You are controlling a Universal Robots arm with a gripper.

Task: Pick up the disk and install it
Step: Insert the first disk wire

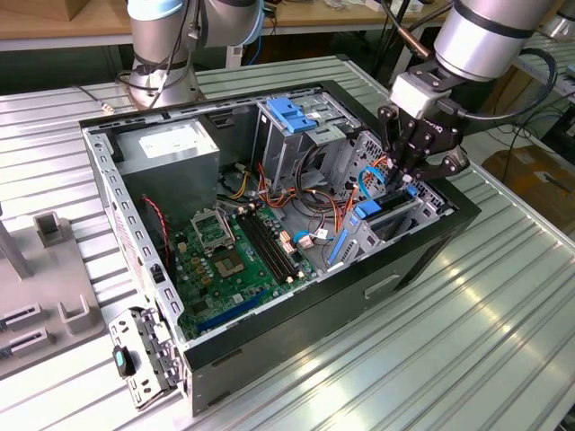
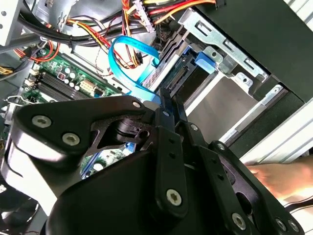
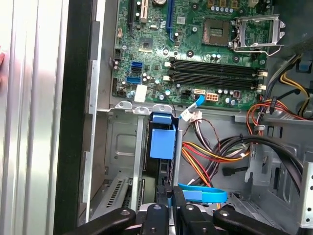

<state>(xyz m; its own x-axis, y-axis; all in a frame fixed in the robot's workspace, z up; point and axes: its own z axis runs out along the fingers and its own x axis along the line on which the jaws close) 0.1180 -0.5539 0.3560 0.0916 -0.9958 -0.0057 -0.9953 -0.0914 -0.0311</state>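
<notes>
Now your pincer [image 1: 401, 176] is down in the drive bay.
It's clamped on the disk [image 2: 171, 73], upright near the case's [image 1: 296, 314] corner.

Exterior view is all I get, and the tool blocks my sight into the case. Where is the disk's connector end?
Observer: In the second wrist view, the disk shows its connector end just past the tip of the tool.
Operator: Any cable near that end?
Observer: A blue flat cable loops right beside it. I cannot tell whether they touch.
Operator: Anything outside the case on that side?
Observer: What looks like a hand, blurred, is beyond the case's black wall.
</notes>
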